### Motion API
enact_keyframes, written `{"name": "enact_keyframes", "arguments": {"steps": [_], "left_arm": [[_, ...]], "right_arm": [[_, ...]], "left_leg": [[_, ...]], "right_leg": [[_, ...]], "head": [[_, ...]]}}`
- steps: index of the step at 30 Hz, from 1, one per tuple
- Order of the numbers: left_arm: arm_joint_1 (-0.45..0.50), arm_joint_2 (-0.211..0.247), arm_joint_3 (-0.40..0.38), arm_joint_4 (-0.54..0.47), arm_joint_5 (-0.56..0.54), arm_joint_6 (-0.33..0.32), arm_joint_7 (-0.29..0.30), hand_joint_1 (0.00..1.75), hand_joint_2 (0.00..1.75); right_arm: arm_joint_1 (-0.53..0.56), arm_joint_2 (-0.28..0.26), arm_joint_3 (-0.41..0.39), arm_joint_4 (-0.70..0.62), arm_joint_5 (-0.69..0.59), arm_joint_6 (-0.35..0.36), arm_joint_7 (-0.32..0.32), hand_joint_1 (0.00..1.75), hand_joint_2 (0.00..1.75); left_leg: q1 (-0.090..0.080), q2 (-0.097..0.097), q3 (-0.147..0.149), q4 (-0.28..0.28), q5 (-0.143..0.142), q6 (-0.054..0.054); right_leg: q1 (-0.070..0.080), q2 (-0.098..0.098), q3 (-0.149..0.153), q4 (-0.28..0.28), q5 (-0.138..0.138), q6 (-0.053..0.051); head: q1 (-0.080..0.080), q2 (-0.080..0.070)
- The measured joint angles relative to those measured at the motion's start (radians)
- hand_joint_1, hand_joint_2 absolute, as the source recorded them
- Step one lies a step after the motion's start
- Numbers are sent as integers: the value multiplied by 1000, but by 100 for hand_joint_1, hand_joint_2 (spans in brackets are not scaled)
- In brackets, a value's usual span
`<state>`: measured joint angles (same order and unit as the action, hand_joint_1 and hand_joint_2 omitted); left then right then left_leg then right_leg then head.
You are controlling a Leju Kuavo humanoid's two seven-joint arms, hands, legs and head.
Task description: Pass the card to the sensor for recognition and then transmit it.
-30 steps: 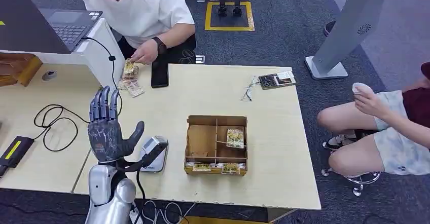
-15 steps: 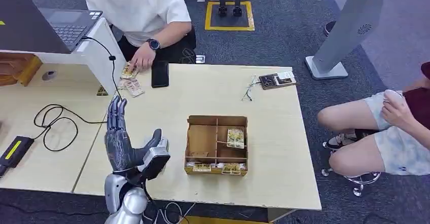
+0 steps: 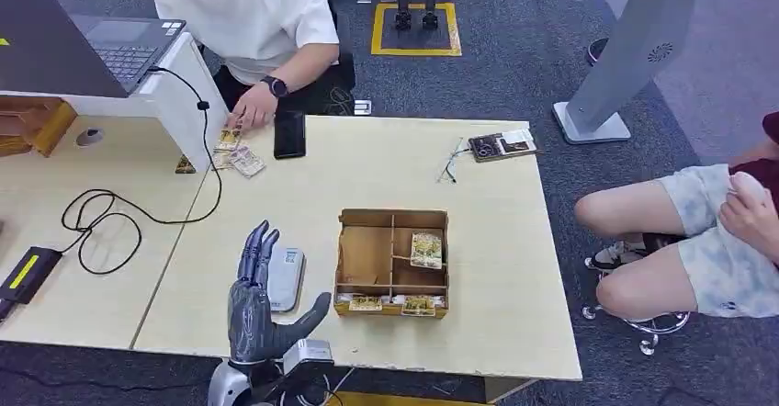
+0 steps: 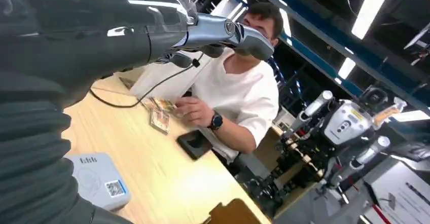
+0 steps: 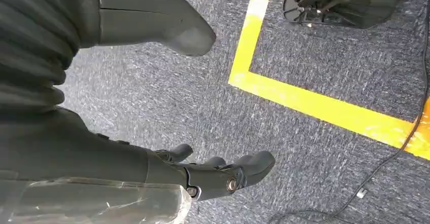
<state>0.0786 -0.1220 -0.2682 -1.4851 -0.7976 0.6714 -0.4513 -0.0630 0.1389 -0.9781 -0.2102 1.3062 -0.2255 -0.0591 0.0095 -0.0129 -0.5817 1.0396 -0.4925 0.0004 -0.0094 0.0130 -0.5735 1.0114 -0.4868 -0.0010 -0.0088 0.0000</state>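
My left hand (image 3: 260, 307) hovers over the table's near edge, fingers stretched out and thumb spread, holding nothing. Just to the right of its fingers the grey-white sensor (image 3: 287, 277) lies flat; the left wrist view shows its QR label (image 4: 115, 187). To the right of the sensor stands a brown divided cardboard box (image 3: 354, 257) with patterned cards (image 3: 425, 250) in its right compartment and more along its front slot (image 3: 418, 305). My right hand (image 5: 223, 176) hangs above the carpet with its fingers apart and nothing in them.
Across the table, a person in a white shirt (image 3: 248, 11) rests a hand on a pile of cards (image 3: 237, 156) beside a black phone (image 3: 289, 135). A black cable (image 3: 101, 227) loops at the left. Another person sits at the right (image 3: 698, 231).
My left hand has dropped and moved right toward the table's near edge, uncovering the sensor. The person opposite has kept a hand over the card pile.
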Motion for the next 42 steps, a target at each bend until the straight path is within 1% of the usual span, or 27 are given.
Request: {"name": "enact_keyframes", "arguments": {"steps": [2,5,9,11,14,18,21,25,29,32,36,40,42], "left_arm": [[16,19,-21,-15,35,0,-8,0,175],[38,61,-71,-43,111,0,-11,0,175],[62,101,-134,-82,132,0,-9,0,175],[68,115,-161,-97,112,0,10,0,175],[77,125,-178,-100,19,0,63,0,175],[78,133,-188,-92,-114,0,150,0,175],[73,137,-195,-65,-162,0,205,0,175],[56,140,-214,-26,-164,0,231,0,175],[23,127,-235,40,-100,0,231,0,175],[4,102,-238,90,-45,0,211,0,175],[-19,80,-238,147,-19,0,207,0,175],[-37,69,-238,187,-27,0,211,0,175],[-49,62,-238,209,-58,0,223,0,175]], "right_arm": [[0,0,-1,0,-3,-1,-1,0,175],[0,0,-5,0,-3,-3,-5,0,175],[1,0,-13,0,-6,-5,-6,0,175],[1,0,-19,-1,-6,-6,-6,0,175],[1,0,-22,-1,-6,-7,-5,0,175],[0,0,-25,-1,-3,-7,-1,0,175],[0,0,-26,-1,-1,-6,2,0,175],[0,0,-26,-1,0,-6,3,0,175],[0,0,-26,-1,13,-5,3,0,175],[0,0,-26,0,15,-5,3,0,175],[-1,0,-26,0,16,-5,4,0,175],[-1,0,-26,0,18,-6,8,0,175],[-1,0,-26,0,22,-5,10,0,175]], "left_leg": [[0,0,0,0,0,0],[0,0,0,0,0,0],[0,0,0,0,0,0],[0,0,0,0,0,0],[0,0,0,0,0,0],[0,0,0,0,0,0],[0,0,0,0,0,0],[0,0,0,0,0,0],[0,0,0,0,0,0],[0,0,0,0,0,0],[0,0,0,0,0,0],[0,0,0,0,0,0],[0,0,0,0,0,0]], "right_leg": [[0,0,0,0,0,0],[0,0,0,0,0,0],[0,0,0,0,0,0],[0,0,0,0,0,0],[0,0,0,0,0,0],[0,-1,0,0,0,0],[0,0,0,0,0,0],[0,-1,0,0,0,0],[0,-1,0,0,0,0],[0,0,0,0,0,0],[0,-1,0,0,0,0],[0,-1,0,0,0,0],[0,-1,0,0,0,0]], "head": [[0,0],[0,0],[0,0],[0,0],[0,0],[0,0],[0,0],[0,0],[0,0],[0,0],[0,0],[0,0],[0,0]]}}
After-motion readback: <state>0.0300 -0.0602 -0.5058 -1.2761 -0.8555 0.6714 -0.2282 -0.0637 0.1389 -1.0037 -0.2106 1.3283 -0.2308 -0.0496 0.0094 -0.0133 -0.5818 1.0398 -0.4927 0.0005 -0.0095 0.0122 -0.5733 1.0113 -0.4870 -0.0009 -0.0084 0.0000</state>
